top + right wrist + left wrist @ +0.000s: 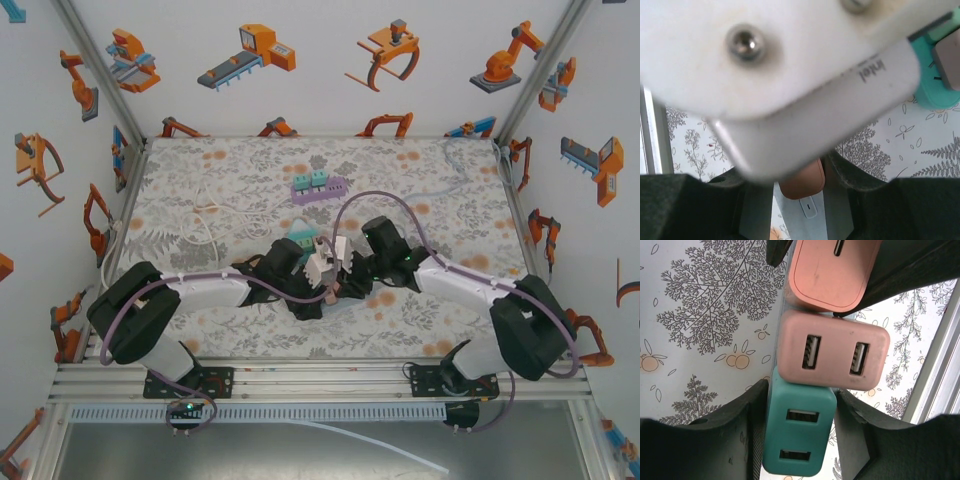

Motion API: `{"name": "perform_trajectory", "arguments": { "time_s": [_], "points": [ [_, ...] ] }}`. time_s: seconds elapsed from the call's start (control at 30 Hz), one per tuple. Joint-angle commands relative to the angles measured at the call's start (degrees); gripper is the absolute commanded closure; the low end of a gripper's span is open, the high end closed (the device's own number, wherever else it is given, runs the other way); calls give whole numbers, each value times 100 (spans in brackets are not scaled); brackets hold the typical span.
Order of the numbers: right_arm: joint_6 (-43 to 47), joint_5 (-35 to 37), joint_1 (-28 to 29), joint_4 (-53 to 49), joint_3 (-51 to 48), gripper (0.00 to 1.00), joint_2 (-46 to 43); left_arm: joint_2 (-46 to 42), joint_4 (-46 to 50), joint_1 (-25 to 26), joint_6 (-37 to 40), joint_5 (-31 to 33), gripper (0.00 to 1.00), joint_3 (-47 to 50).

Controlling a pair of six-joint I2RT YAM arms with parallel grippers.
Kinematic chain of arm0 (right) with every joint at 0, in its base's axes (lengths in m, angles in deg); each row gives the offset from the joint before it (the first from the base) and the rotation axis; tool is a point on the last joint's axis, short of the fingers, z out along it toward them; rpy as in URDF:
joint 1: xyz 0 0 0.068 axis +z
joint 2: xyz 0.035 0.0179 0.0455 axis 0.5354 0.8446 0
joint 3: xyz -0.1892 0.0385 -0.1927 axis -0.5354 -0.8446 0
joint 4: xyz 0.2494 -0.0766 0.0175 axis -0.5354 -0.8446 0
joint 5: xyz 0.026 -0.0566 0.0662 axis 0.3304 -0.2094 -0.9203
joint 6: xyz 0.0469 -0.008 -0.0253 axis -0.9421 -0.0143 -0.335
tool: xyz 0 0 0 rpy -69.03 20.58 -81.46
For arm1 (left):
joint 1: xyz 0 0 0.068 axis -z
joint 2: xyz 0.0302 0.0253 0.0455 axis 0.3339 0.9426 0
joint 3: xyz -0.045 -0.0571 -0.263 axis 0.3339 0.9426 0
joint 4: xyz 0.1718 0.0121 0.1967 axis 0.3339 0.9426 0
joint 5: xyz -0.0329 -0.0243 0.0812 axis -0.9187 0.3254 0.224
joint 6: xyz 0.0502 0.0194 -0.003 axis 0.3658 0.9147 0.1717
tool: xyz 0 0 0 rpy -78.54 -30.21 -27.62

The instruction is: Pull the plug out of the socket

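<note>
Left fingers (715, 442) around rounded teal plug (799, 430)

A robotics lab test cell: a white-walled booth framed by aluminium posts (103, 75), with the far wall (320, 95) and both side walls printed with orange cartoon robot arms and grippers. Two real robot arms, the left arm (200, 293) and the right arm (462, 279), trail purple cables (380, 194) and are bolted to an aluminium rail (320, 375) at the table's near edge. A floral tablecloth (230, 180) covers the table, and a slotted cable duct (300, 411) runs just nearer than the rail.
</note>
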Motion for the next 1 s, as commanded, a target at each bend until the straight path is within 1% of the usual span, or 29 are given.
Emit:
{"name": "perform_trajectory", "arguments": {
  "time_s": [0.0,0.1,0.13,0.17,0.2,0.23,0.27,0.37,0.43,0.5,0.63,0.7,0.73,0.8,0.87,0.9,0.93,0.97],
  "points": [
    [-929,-1544,27,1317,-196,100,-447,575,654,-36,-201,1175,100,417],
    [-1099,-1554,-136,1523,-385,100,-492,575,658,-36,-192,1143,100,419],
    [-913,-1413,-103,1255,-335,100,-486,603,667,-37,-183,1140,100,403],
    [-550,-1222,2,742,-156,100,-461,623,679,-37,-184,1144,100,393],
    [11,-981,179,-73,114,100,-379,650,696,-36,-186,1144,100,370],
    [212,-858,298,-576,347,100,-274,677,706,-36,-184,1145,100,363],
    [169,-930,316,-726,464,100,-204,703,716,-36,-184,1139,100,341],
    [-81,-1048,313,-519,513,100,-203,743,727,-32,-173,1143,100,313],
    [-510,-1249,210,108,365,100,-288,732,728,-27,-166,1140,100,322],
    [-1099,-1389,9,1066,65,100,-368,723,724,-27,-174,1136,100,330],
    [-1189,-1455,-120,1235,-36,100,-383,749,717,-27,-156,1119,100,335],
    [-1622,-1505,-226,1842,-281,100,-366,767,719,-27,-155,1123,100,322],
    [-1595,-1433,-224,1935,-379,100,-366,767,733,-23,-150,1127,100,314],
    [-1043,-1170,-132,1255,-345,100,-312,698,738,-22,-156,1111,100,329],
    [-829,-1048,-115,899,-396,100,-244,508,766,-27,-176,1106,100,337],
    [-717,-1010,-106,887,-488,100,-247,340,820,-18,-197,1126,98,315],
    [-660,-936,-82,905,-577,100,-259,187,854,-18,-207,1144,83,317],
    [-586,-813,-42,887,-626,100,-269,0,875,-17,-231,1196,65,342]
  ]
}}
